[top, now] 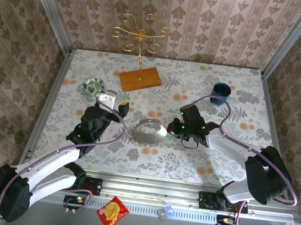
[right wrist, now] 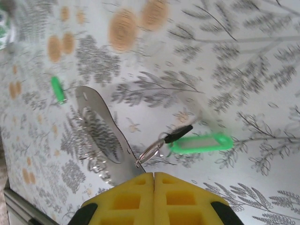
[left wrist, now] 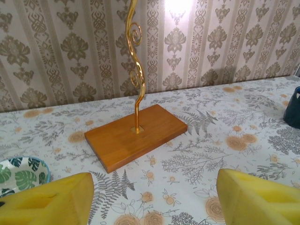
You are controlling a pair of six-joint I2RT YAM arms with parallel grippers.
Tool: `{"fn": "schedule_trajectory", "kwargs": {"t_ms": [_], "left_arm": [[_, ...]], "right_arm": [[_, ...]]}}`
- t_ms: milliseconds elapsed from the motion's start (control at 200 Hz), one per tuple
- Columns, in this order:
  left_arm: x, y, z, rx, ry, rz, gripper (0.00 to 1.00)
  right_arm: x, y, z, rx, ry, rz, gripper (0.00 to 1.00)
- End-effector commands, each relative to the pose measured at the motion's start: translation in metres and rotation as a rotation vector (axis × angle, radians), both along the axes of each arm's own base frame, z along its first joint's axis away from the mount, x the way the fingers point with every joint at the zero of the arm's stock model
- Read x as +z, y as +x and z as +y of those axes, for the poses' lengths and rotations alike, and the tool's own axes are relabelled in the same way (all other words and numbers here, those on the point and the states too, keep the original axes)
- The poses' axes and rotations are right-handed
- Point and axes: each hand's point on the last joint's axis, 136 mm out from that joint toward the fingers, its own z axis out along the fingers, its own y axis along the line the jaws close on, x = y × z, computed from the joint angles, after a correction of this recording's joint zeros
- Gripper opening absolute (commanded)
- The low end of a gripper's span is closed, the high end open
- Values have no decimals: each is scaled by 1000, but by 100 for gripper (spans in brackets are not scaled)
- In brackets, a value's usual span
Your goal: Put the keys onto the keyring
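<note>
Keyring (top: 148, 132), desk (top: 213, 96) centre, green key (right wrist: 201, 143) just beside. Right gripper (right wrist: 153, 177): fingers together at its rim, probably moving it. Left gripper (left wrist: 154, 199): fingers apart, empty.

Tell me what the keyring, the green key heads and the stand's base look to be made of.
Keyring: thin sheet metal by the look, dull grey with a soft sheen and small holes; stiff plastic is not excluded. Key heads: bright green plastic, smooth and slightly glossy. Stand base: wood, orange-brown with a satin varnish, faint grain and a light glare on top.
</note>
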Motion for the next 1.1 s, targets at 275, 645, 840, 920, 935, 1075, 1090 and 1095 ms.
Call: {"fn": "schedule_trajectory", "kwargs": {"t_ms": [275,645,840,920,935,1075,1090,1095], "left_arm": [[40,-8,-13,-95,157,-104,68],[54,-21,-19,-148,217,-154,65],[47,-37,-43,-311,208,-150,54],[40,-49,-60,-433,203,-140,51],[38,-51,-63,-459,205,-136,51],[19,-70,-84,-634,213,-94,46],[18,-70,-85,-642,211,-92,45],[17,-71,-86,-645,209,-90,44]], "right_arm": [[117,20,11,371,-178,-425,0],[158,13,13,619,-300,-596,0],[158,1,24,742,-262,-646,0],[156,-7,28,794,-233,-670,0],[158,-7,30,801,-224,-685,0],[163,-20,42,876,-160,-763,0],[163,-21,42,880,-156,-768,0],[163,-21,42,882,-155,-770,0]]}}
